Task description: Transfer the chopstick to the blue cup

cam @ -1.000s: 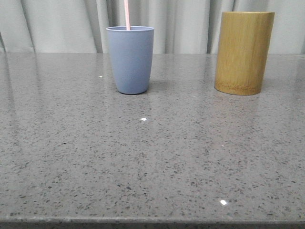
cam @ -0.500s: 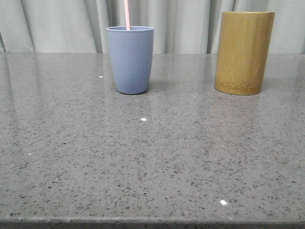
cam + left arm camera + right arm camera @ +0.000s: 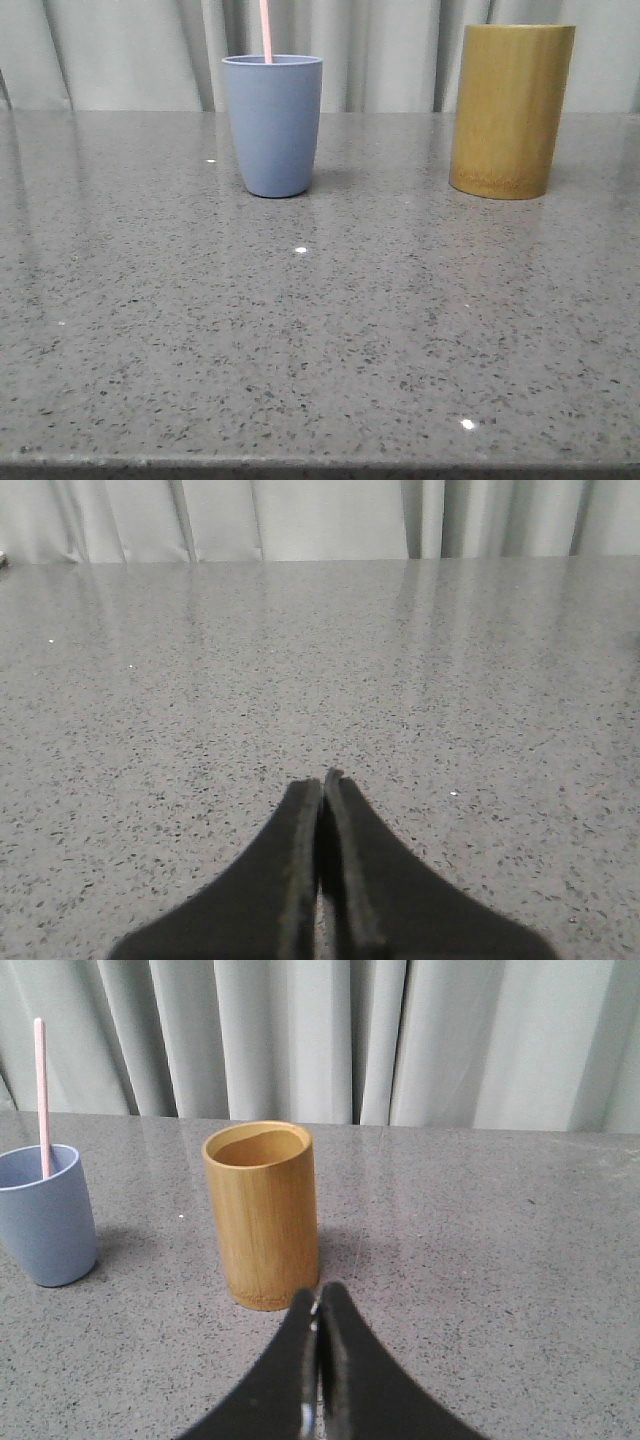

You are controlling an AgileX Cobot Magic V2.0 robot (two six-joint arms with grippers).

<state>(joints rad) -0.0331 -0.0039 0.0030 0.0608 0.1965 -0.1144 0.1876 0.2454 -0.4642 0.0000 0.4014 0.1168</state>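
The desk [image 3: 320,330] is a grey speckled stone slab, glossy enough to carry small light glints and faint reflections of what stands on it. Behind its far edge hangs a pale grey pleated curtain [image 3: 130,50] across the whole width of the room.

The wooden holder [image 3: 512,110], a tall yellow-brown cylinder, stands upright near the far edge toward the right; the right wrist view looks into its open top, and what can be seen of the inside is bare wood. Well apart from it, toward the middle-left of the far edge, stands the blue cup [image 3: 273,125], upright, with open desk between the two. The chopstick [image 3: 266,30] stands in the blue cup, its pale pink upper length rising almost straight above the rim, leaning against the cup's inner wall in the right wrist view.

The right hand [image 3: 320,1305] is closed with nothing between its dark fingers, low over the desk just in front of the wooden holder. The left hand [image 3: 324,780] is also closed and empty, over bare desk surface.
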